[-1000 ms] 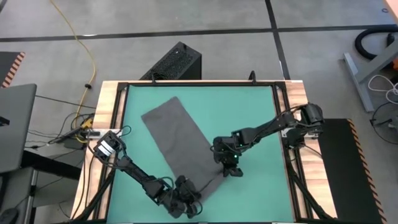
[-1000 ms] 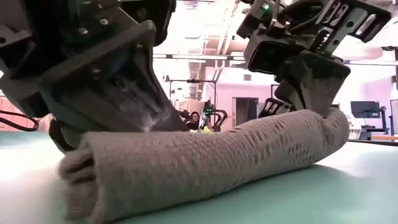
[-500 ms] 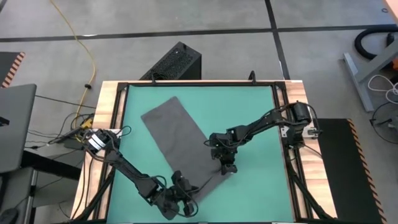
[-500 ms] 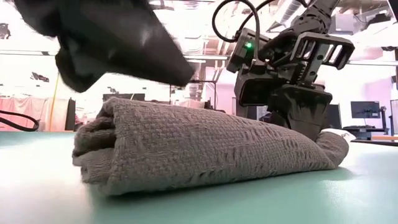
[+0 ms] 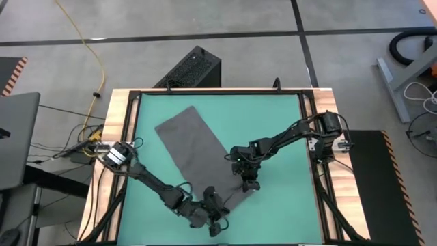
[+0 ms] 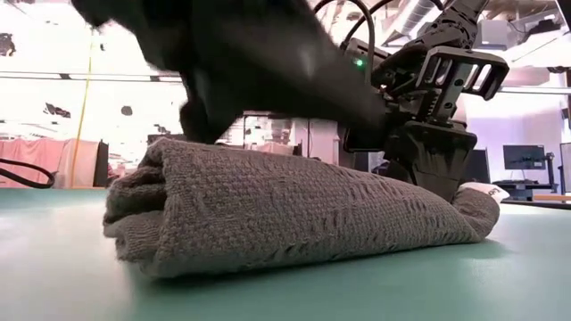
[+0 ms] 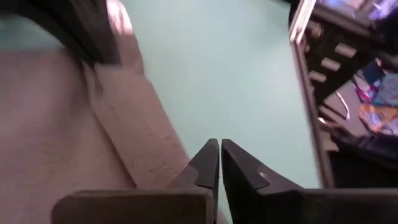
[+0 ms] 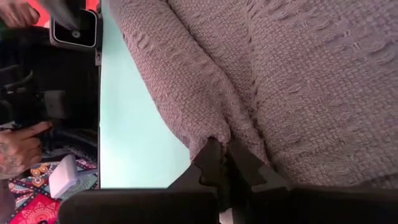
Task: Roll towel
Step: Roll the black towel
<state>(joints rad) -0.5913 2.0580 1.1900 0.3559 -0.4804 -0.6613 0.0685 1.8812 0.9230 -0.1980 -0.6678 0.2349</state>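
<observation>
Change in the last second: your left gripper (image 5: 213, 220) was clamped on the near-left end of the roll, then lifted clear with the roll slumped flatter; now it has shifted slightly, above the rolled end near the table's front edge. In the left wrist view its fingers (image 7: 219, 163) are pressed together with nothing between them, so it has let go.

The towel (image 5: 194, 154) lies diagonally on the teal mat (image 5: 273, 123), far end flat toward the back left, near end rolled into a short thick bundle (image 6: 268, 209). The roll looks loose and lopsided from table height.

Your right gripper (image 5: 248, 184) has held its place over the last half second, at the right end of the roll, pointing down, arm stretched in from the right side. In the right wrist view its fingers (image 8: 214, 163) are closed, pinching a fold of the cloth (image 8: 261, 74).

Judgement: only a first turn or so is done; most of the towel is unrolled. You will likely need to regrip on the left before rolling on, or the roll may skew
</observation>
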